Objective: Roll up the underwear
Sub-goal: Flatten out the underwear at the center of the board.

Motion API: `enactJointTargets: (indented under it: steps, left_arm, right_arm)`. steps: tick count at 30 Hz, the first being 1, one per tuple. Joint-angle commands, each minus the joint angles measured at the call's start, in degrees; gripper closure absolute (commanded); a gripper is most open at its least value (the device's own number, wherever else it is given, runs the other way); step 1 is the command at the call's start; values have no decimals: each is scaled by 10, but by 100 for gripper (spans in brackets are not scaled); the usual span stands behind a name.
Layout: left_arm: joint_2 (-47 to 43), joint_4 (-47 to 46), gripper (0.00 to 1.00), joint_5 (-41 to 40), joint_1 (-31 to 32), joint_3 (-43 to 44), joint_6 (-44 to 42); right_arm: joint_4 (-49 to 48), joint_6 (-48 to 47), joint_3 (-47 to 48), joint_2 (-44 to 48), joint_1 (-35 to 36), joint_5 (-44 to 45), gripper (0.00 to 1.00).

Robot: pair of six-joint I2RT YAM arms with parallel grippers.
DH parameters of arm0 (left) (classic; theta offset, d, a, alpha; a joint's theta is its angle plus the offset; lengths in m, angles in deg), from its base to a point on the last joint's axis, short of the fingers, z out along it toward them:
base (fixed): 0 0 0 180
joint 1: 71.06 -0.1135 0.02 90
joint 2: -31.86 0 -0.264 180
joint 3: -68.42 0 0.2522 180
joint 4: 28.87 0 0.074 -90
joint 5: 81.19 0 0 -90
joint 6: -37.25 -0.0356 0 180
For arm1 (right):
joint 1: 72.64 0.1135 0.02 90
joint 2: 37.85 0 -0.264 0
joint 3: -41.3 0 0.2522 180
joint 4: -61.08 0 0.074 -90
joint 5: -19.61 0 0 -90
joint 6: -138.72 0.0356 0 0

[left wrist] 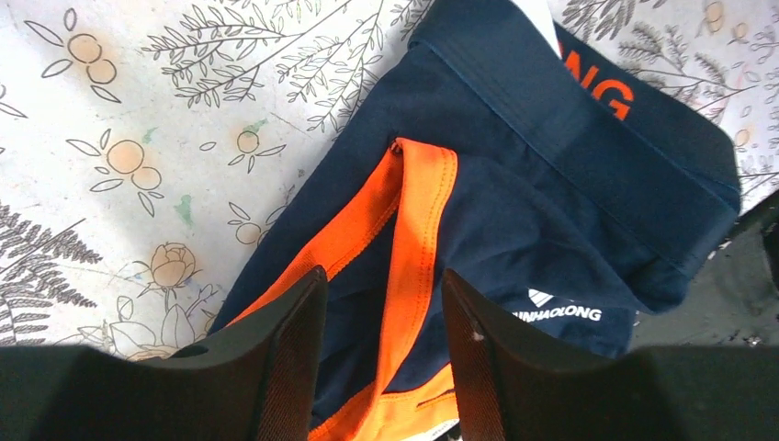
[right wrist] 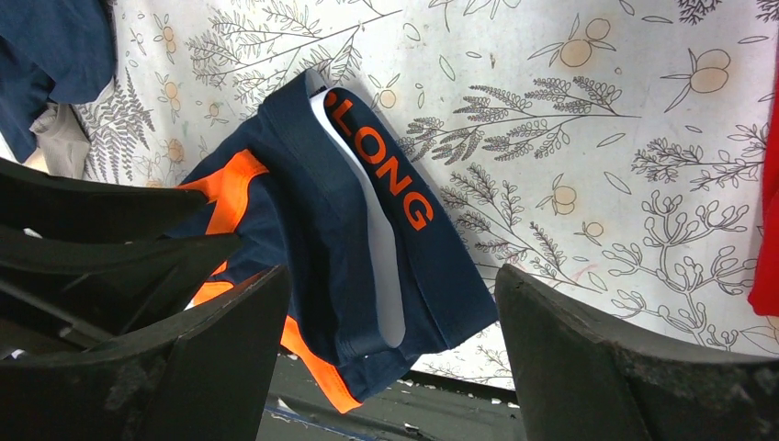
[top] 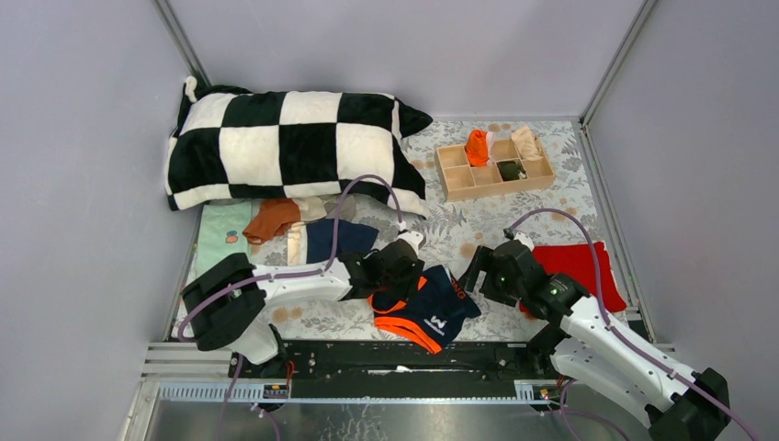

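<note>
A navy underwear (top: 432, 310) with orange trim and orange waistband lettering lies crumpled at the near edge of the floral mat, its lower corner over the black rail. My left gripper (top: 402, 283) is down on its left side. In the left wrist view the left gripper (left wrist: 381, 303) stands open, with an orange trim strip of the underwear (left wrist: 551, 184) between the fingers and not pinched. My right gripper (top: 475, 276) hovers at its right end. That right gripper (right wrist: 390, 285) is wide open over the waistband end of the underwear (right wrist: 321, 211).
A checked pillow (top: 285, 147) lies at the back left. In front of it sits a pile of rust-brown (top: 271, 219), beige and navy (top: 340, 241) briefs. A wooden divider box (top: 457, 179) at the back right holds rolled pieces. A red cloth (top: 579, 265) lies under the right arm.
</note>
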Motion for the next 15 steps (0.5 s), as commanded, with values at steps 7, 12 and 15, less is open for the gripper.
enactJointTargets:
  steps: [7,12,15]
  left_arm:
    - [18,-34,78,7,2,22,-16]
    - [-18,10,100,-44,2,33,-10]
    - [-53,27,100,-67,-9,22,1]
  right_arm:
    - [13,5,1,20,3,19,11]
    - [11,4,-2,20,3,18,10]
    - [7,4,-6,21,3,18,9]
